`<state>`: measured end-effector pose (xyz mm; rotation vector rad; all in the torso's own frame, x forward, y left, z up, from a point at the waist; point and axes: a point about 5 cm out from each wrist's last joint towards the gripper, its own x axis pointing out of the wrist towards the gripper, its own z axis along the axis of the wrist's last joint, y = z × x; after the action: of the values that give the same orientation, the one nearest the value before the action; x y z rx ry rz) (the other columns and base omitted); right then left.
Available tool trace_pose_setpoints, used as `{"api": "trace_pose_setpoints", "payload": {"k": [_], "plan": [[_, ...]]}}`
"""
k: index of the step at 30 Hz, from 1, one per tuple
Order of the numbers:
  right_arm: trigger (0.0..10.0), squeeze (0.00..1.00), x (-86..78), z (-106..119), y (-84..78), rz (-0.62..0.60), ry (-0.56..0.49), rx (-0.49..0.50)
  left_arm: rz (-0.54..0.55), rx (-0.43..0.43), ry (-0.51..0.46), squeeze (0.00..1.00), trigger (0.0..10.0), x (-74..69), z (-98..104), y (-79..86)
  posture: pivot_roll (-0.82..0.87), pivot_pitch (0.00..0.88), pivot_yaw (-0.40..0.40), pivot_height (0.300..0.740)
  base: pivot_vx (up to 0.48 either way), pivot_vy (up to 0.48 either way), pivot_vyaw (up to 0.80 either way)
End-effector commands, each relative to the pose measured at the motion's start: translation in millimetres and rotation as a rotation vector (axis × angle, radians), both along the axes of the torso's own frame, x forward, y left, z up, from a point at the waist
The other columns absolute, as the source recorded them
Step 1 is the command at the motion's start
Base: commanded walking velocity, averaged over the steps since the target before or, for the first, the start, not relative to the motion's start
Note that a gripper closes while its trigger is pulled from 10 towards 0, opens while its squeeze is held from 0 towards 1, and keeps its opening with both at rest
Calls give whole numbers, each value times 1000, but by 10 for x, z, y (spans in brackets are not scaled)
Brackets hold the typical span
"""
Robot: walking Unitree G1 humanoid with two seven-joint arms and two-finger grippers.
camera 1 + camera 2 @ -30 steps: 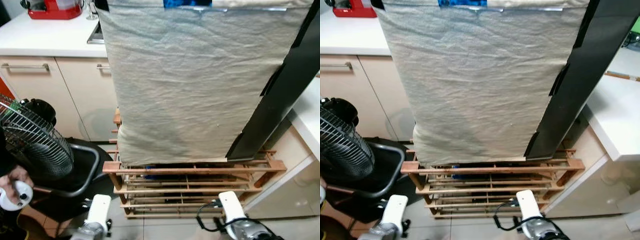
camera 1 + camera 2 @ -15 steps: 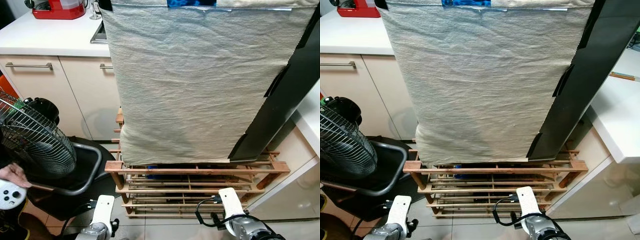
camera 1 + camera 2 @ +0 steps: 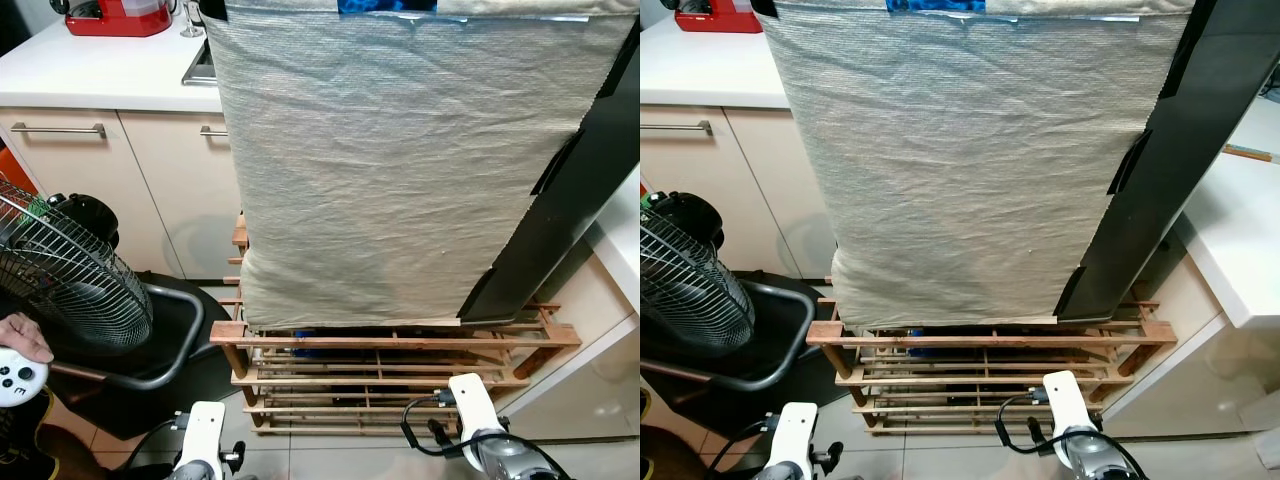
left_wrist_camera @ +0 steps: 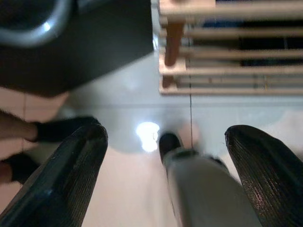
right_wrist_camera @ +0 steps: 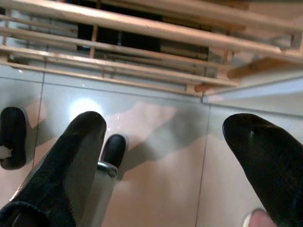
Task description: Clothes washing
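Both end effectors, left and right, hang spread and empty; advancing risks striking the near rack under the cloth.

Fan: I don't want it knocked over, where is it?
In the left eye view the fan stands on the robot's left, before the cabinet, beside the wooden rack.

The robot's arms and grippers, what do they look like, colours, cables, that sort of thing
Each arm ends in a white housing over a silver wrist. A black cable loops beside the right arm, and thinner black wiring runs beside the left arm. The left gripper and right gripper each have two long black fingers with finely textured surfaces.
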<state>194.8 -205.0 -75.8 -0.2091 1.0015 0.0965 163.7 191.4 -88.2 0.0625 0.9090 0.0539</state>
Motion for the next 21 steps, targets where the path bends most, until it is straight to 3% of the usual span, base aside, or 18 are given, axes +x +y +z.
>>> {"api": "trace_pose_setpoints", "payload": {"k": [1,2,3,4,7,16,21], "plan": [[10000,180,43,25,27,30,-50,-29,-1,12,-69,569,10000,91,61,6,2,0,-10,740,0,0,0],[10000,180,55,34,32,36,-70,-41,-10,10,-83,569,10000,105,73,3,2,0,-9,740,0,0,0],[10000,0,61,37,41,39,-80,-37,-15,16,-98,184,10000,116,83,2,2,0,-7,740,0,0,0],[10000,0,63,40,48,25,-89,-20,-16,21,-111,0,10000,122,91,1,2,0,-6,740,0,0,0],[10000,0,87,61,38,-44,-120,48,-20,14,-111,0,10000,126,93,-8,4,0,-2,740,0,0,0],[10000,0,105,82,84,-20,-153,122,-83,-18,-154,0,10000,105,115,-37,9,0,-5,740,0,0,0],[10000,0,123,103,95,7,-182,128,-31,-26,-187,0,10000,77,129,-21,7,0,-4,740,0,0,0]]}}
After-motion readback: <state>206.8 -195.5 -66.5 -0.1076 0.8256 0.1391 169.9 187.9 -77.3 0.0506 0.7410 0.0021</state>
